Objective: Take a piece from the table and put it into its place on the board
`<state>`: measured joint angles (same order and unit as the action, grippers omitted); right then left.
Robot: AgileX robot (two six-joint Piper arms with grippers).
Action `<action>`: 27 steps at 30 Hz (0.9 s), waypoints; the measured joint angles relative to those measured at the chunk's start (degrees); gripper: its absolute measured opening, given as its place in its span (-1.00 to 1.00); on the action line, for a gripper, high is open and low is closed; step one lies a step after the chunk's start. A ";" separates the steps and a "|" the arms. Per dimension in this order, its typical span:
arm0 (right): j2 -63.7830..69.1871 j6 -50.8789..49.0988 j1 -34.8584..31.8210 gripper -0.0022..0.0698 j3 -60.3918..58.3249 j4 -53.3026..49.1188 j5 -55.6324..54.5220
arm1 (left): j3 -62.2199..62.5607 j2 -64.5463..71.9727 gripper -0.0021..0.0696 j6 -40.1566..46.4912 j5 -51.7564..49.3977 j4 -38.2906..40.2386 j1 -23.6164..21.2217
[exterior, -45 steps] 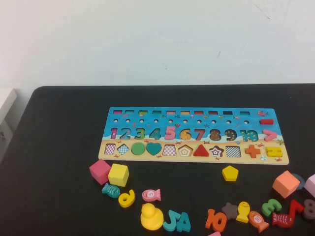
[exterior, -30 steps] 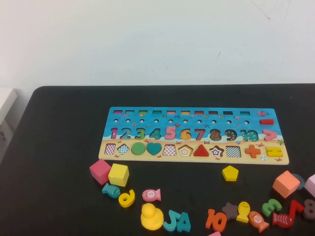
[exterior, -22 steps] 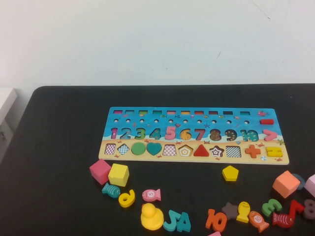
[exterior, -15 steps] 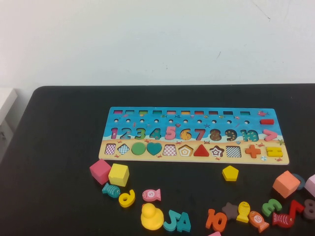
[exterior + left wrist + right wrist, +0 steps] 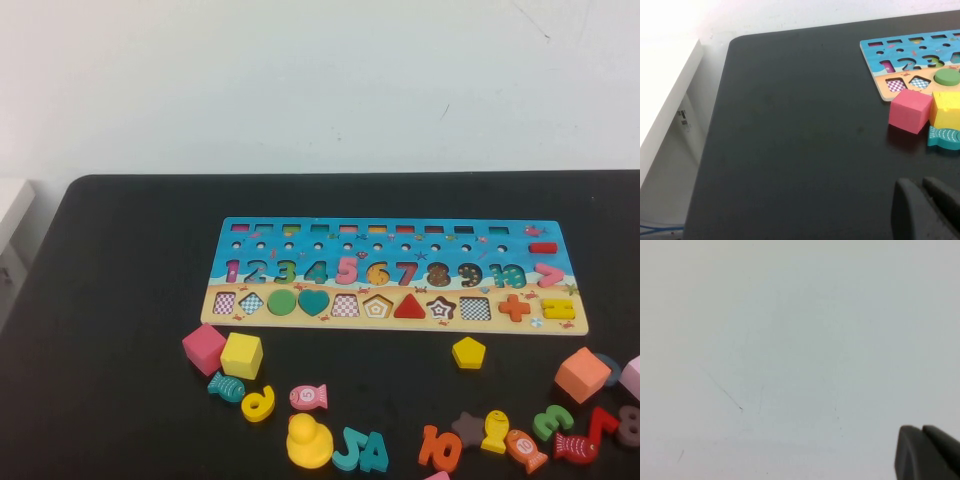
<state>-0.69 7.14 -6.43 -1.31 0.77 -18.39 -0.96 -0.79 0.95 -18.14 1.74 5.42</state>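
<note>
The piece, a small flat yellow pentagon, lies on the black table just in front of the board's right half. The board has a blue number band and a sandy band of shapes. Its place, a pentagon hollow with nested outlines, sits mid-row between a checkered square and the red triangle. Neither arm shows in the high view. My left gripper is shut over bare table left of the board, holding nothing. My right gripper is shut, facing a white wall.
A pink cube and a yellow cube stand before the board's left end, with fish pieces, a yellow duck and loose numbers along the front. An orange cube sits at the right. The table's left edge borders a white shelf.
</note>
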 joint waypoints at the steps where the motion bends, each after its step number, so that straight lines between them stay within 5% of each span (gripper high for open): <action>1: 0.00 0.54 0.00 -0.89 0.98 0.00 1.15 | 0.00 0.00 -0.95 0.00 0.00 0.00 0.00; 9: 2.78 4.83 0.00 -0.89 19.55 0.11 21.68 | 0.00 0.00 -0.95 0.00 0.00 0.00 0.00; 18: 24.28 5.73 0.00 -0.89 42.29 8.26 51.47 | 0.00 0.00 -0.95 0.00 0.00 0.00 0.00; 27: 49.65 25.40 0.00 -0.89 50.23 15.18 63.50 | 0.00 0.00 -0.95 0.00 0.00 0.00 0.00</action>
<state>48.96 32.54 -6.43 48.92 15.96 45.10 -0.96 -0.79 0.95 -18.14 1.74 5.42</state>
